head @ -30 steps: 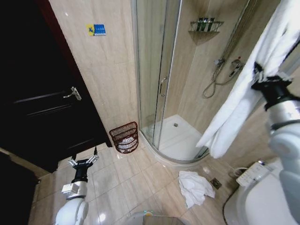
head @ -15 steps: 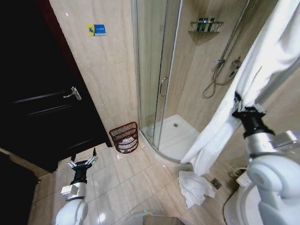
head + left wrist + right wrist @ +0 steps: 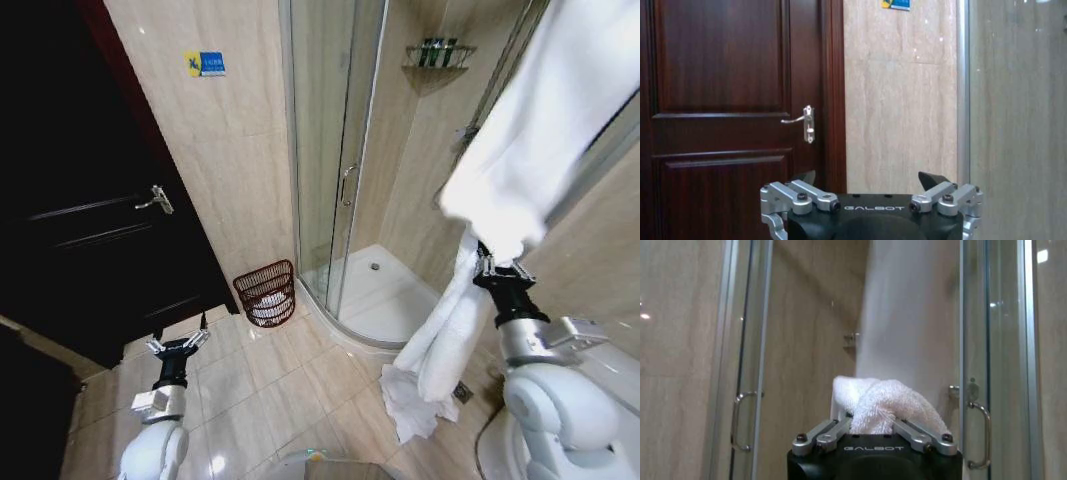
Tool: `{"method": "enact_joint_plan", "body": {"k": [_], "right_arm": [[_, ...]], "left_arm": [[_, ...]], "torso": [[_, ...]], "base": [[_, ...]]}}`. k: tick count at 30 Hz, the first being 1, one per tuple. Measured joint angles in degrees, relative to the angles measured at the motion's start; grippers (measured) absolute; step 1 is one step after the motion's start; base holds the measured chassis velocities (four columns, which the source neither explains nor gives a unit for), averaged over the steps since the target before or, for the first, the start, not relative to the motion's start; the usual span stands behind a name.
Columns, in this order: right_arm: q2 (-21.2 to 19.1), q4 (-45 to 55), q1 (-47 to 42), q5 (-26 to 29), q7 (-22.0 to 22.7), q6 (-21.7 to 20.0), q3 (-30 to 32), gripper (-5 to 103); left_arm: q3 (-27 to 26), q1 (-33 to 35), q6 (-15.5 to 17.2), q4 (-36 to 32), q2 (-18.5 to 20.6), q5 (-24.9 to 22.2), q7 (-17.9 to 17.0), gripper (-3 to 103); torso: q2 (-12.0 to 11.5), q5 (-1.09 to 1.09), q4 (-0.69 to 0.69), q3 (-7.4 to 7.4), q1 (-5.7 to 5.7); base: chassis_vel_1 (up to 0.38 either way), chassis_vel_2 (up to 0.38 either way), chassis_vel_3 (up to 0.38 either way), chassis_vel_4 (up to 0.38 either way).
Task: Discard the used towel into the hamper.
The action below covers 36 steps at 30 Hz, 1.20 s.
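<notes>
A white towel (image 3: 445, 335) hangs in a long doubled drape from the right claw (image 3: 497, 268), pinched partway along its length; the right wrist view shows the terry bunched tight between the closed fingers (image 3: 910, 434). Its lower end comes down to a second white cloth (image 3: 400, 405) crumpled on the floor tiles, and whether the 2 touch cannot be told. More white fabric (image 3: 545, 130) fills the space above the claw, and where it joins the held piece is hidden.

The hamper (image 3: 265, 293), the landmark here, stands on the floor against the beige wall, just beside the curved edge of the glass shower enclosure (image 3: 335, 150), with something pale lying inside it. The towel hangs well apart from the hamper, on the far side of the shower tray. The dark wooden door (image 3: 90, 230) is on the hamper's other side.

The left claw (image 3: 178, 346) is held well above the floor tiles, at about door-handle height, pointed toward the door, its fingers spread and gripping nothing, judged to be idle while the right arm carries the load.
</notes>
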Motion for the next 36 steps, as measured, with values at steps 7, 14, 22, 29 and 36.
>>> {"method": "enact_joint_plan", "body": {"k": [7,14,22,29,36], "right_arm": [[0.7,0.5,-0.2,-1.1,-0.5,0.5,-0.5,10],[0.5,-0.1,0.0,-1.5,-0.4,1.2,-0.2,10],[0.6,-0.1,0.1,-1.7,-0.3,1.7,-0.4,10],[0.8,0.6,0.1,-1.4,-0.4,2.2,-1.0,10],[1.2,1.3,-0.1,-1.6,-0.8,1.7,-1.1,10]], "left_arm": [[-0.5,0.2,-0.4,0.0,0.4,-0.6,0.0,100],[-0.4,0.0,-0.4,-0.1,0.1,-0.5,0.0,100],[-0.3,0.3,-0.6,-0.3,0.0,-0.5,0.0,100],[-0.4,0.3,-0.7,-0.8,-0.1,-0.8,0.3,100],[-0.3,0.1,0.2,-1.2,0.0,-1.3,1.0,100]], "torso": [[0.0,-0.01,0.00,0.00,0.00],[0.0,0.00,0.00,0.00,0.00],[0.0,0.02,0.00,0.00,0.00],[0.0,0.00,0.00,0.00,0.00],[0.0,0.00,0.00,0.00,0.00]], "base": [[0.000,0.000,0.000,0.000],[0.000,0.000,0.000,0.000],[0.000,0.000,0.000,0.000],[0.000,0.000,0.000,0.000],[0.000,0.000,0.000,0.000]]}}
